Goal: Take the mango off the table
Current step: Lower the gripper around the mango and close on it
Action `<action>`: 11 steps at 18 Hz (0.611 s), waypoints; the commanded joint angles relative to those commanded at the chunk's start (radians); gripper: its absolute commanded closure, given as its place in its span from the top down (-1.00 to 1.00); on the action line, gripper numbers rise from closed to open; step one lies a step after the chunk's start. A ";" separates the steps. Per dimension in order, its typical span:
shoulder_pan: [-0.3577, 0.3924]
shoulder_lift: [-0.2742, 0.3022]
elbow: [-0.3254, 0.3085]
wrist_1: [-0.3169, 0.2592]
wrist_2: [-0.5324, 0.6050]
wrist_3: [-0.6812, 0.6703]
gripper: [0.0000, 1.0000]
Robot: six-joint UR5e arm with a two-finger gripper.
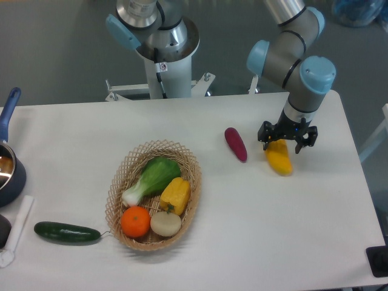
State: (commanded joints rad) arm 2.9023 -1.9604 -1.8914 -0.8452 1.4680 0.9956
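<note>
While its jaws spread wide, the gripper straddles the mango's upper end on the table.

White table, rounded corners. Right side: mango lying flat, purple vegetable just left of it, apart. Centre-left: wicker basket holding produce. Near left: cucumber, tip close to basket. Left edge: blue pot, handle pointing far; white strip in front of it.
</note>
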 joint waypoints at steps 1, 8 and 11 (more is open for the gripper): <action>0.000 0.000 0.000 0.000 0.000 0.000 0.92; 0.000 0.002 0.000 0.000 0.000 0.000 0.40; 0.000 0.006 0.002 -0.002 0.000 0.000 0.09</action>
State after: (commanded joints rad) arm 2.9023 -1.9543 -1.8899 -0.8467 1.4680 0.9956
